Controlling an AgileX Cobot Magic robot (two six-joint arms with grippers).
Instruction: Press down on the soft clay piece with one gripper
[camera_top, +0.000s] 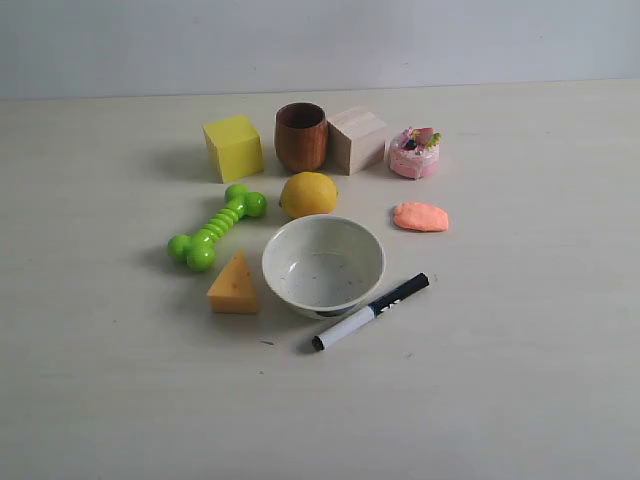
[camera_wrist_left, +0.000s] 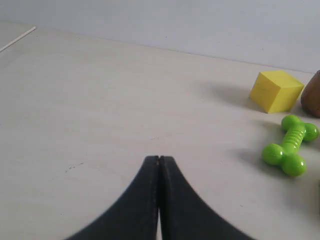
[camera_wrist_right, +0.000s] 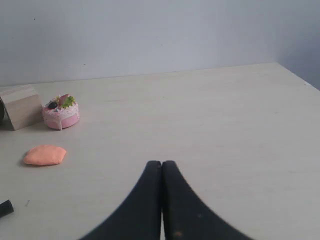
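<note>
The soft clay piece is a flat salmon-orange blob lying on the table to the right of the lemon and in front of the pink toy cake. It shows too in the right wrist view as the clay piece, well away from my right gripper, which is shut with nothing in it. My left gripper is shut as well, empty, over bare table far from the clay. Neither arm appears in the exterior view.
Around the clay stand the pink toy cake, wooden block, brown cup, yellow cube, lemon, green dumbbell toy, orange wedge, speckled bowl and marker.
</note>
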